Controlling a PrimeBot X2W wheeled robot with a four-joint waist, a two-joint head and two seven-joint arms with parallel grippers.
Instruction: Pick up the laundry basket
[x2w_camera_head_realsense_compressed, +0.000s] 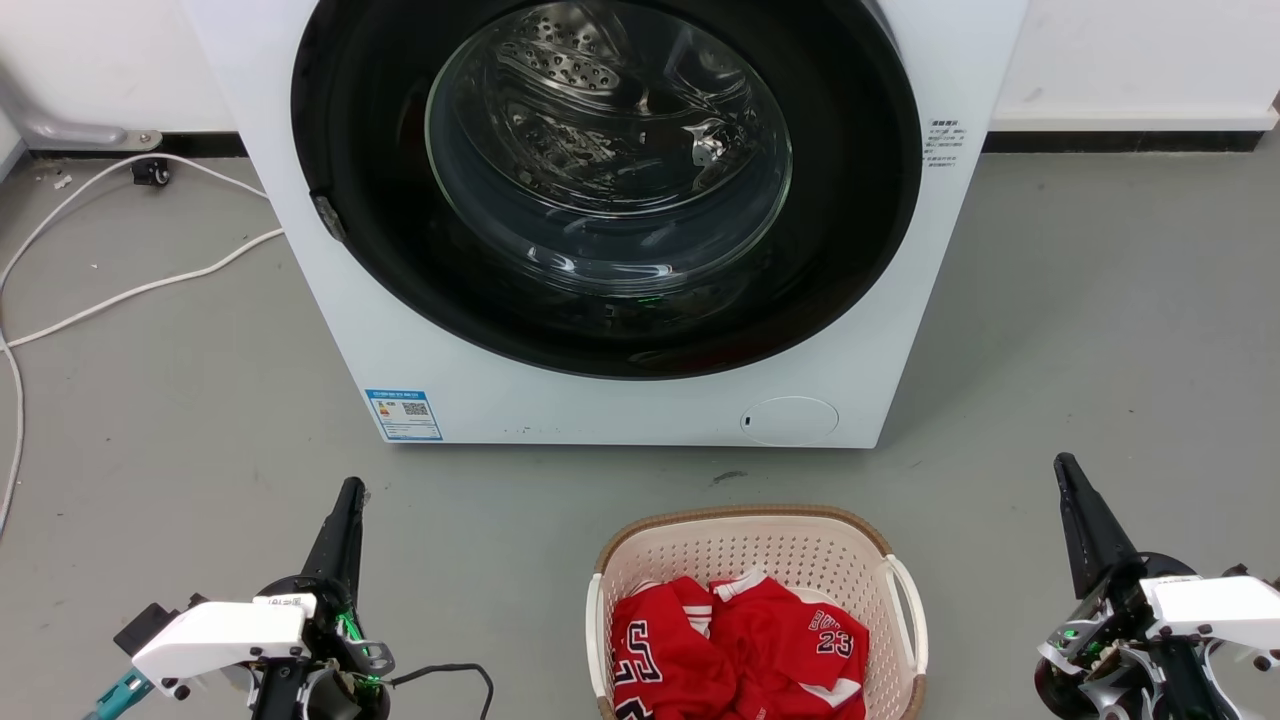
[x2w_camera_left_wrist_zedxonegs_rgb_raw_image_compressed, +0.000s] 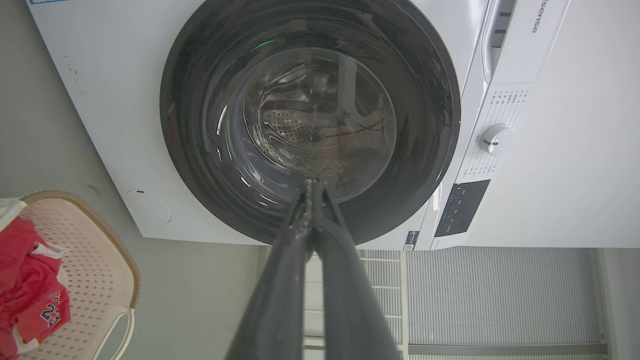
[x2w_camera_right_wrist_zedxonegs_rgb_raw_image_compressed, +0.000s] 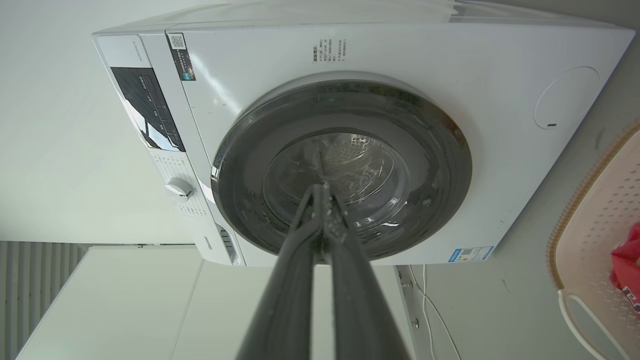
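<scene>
the cream-white perforated plastic laundry basket (x2w_camera_head_realsense_compressed: 760, 555) with brown woven-look rim stood on the grey floor (x2w_camera_head_realsense_compressed: 1100, 320) before the white front-loading washer (x2w_camera_head_realsense_compressed: 600, 410), between both grippers, touching neither. left gripper (x2w_camera_head_realsense_compressed: 352, 490) and right gripper (x2w_camera_head_realsense_compressed: 1062, 465): fingers were closed together, holding nothing. basket judged stiff and light, its red jerseys (x2w_camera_head_realsense_compressed: 740, 640) soft. recommended hold: the white loop side handles (x2w_camera_head_realsense_compressed: 915, 610), one per gripper.
</scene>
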